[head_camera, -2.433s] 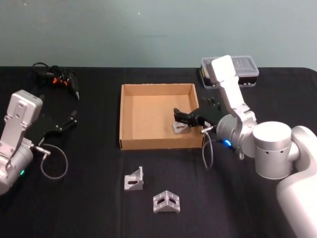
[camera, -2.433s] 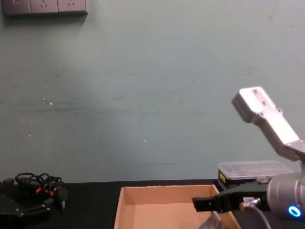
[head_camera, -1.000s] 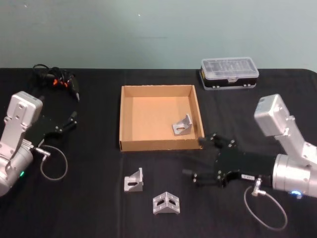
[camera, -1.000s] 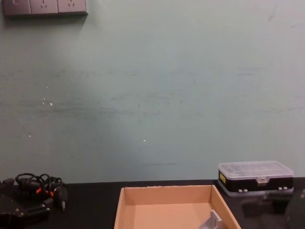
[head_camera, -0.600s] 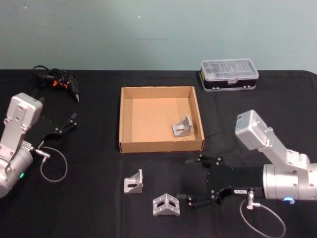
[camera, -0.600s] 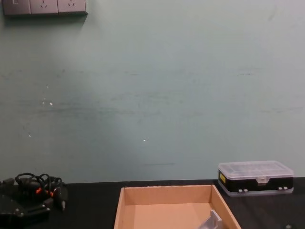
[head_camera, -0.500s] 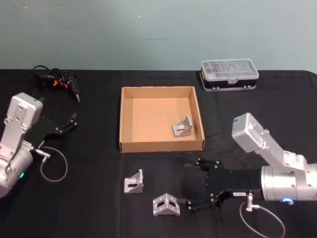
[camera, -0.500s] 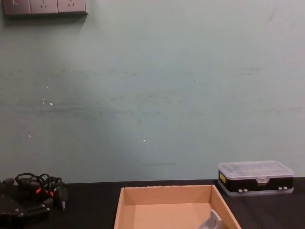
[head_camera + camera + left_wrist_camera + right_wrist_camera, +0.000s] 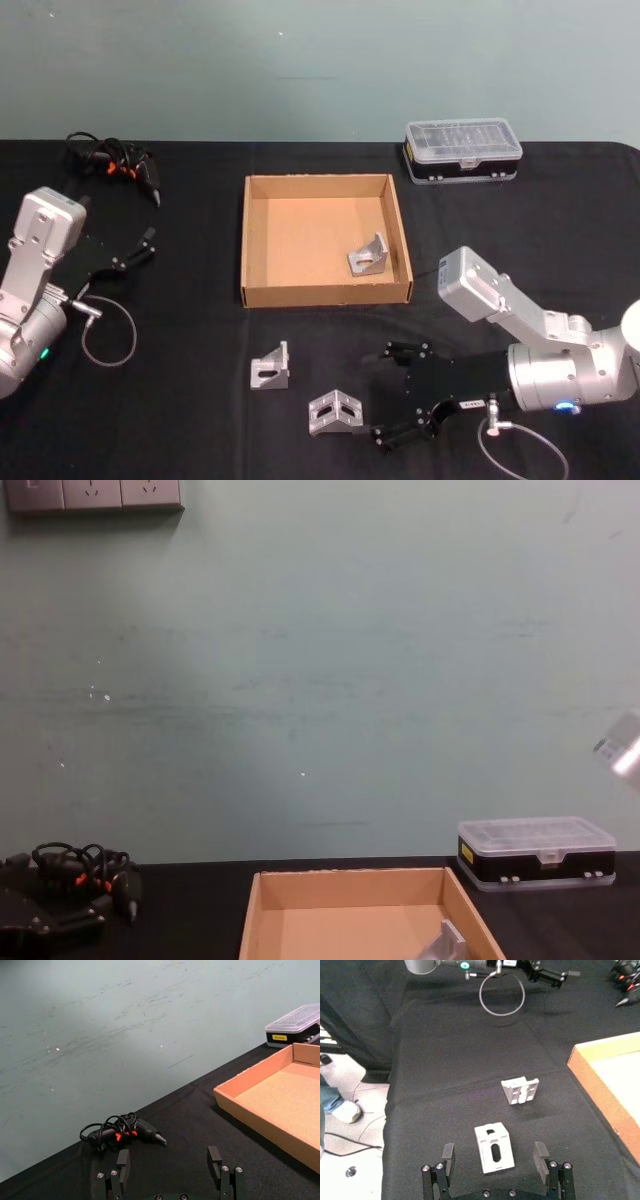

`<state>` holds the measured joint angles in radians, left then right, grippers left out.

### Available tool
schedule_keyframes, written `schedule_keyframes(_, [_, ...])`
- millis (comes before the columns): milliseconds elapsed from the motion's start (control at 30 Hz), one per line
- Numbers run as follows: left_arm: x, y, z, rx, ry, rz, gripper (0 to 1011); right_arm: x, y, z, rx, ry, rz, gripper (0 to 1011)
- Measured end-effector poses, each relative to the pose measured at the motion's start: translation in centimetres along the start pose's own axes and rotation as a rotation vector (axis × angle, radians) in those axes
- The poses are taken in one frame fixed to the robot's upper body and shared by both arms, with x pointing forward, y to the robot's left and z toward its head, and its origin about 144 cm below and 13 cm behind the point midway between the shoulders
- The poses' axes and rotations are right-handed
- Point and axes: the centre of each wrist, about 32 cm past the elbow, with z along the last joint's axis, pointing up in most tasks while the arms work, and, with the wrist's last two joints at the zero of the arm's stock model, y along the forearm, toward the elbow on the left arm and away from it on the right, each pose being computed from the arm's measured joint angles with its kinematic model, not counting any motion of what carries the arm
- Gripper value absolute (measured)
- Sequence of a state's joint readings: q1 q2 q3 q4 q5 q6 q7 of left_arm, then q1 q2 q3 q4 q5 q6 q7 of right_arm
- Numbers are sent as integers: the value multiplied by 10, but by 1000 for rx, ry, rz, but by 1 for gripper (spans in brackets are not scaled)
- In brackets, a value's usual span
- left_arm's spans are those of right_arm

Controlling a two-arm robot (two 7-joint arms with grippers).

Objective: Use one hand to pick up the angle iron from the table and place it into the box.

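Observation:
On the black table, one silver angle iron (image 9: 335, 412) lies near the front edge. My right gripper (image 9: 384, 396) is open just to its right. In the right wrist view this angle iron (image 9: 493, 1148) sits partly between the spread fingers (image 9: 448, 1152), untouched. A second angle iron (image 9: 270, 365) (image 9: 520, 1090) stands further left on the table. A third angle iron (image 9: 368, 255) (image 9: 450, 942) rests inside the tan cardboard box (image 9: 258, 240), at its right side. My left gripper (image 9: 140, 250) (image 9: 168, 1160) is parked at the table's left, open and holding nothing.
A clear-lidded plastic case (image 9: 462, 148) (image 9: 535, 850) stands at the back right. A bundle of black cables with orange parts (image 9: 112, 160) (image 9: 122, 1130) lies at the back left. A loop of grey cable (image 9: 108, 335) hangs by the left arm.
The right gripper left an angle iron in the box, drew back and moved toward the front. It has slid up to the nearest angle iron. The left arm stayed put.

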<state>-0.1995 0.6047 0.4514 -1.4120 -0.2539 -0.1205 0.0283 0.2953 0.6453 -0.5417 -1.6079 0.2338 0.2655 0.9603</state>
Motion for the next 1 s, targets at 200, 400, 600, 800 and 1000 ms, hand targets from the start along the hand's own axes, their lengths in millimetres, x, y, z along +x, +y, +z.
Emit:
schedule_keyframes(200, [0, 0, 0, 0, 0, 0, 1011, 1, 8, 0, -16, -3, 18, 1004])
schedule_keyframes(400, [0, 0, 0, 0, 0, 0, 1011, 3, 17, 1, -29, -6, 31, 1004])
schedule_keyframes(600, [0, 0, 0, 0, 0, 0, 1011, 5, 27, 1, -40, -2, 34, 1004])
schedule_keyframes(800, [0, 0, 0, 0, 0, 0, 1011, 6, 35, 1, -51, -1, 37, 1004])
schedule_keyframes(1000, [0, 0, 0, 0, 0, 0, 1011, 7, 39, 1, -55, 0, 33, 1004])
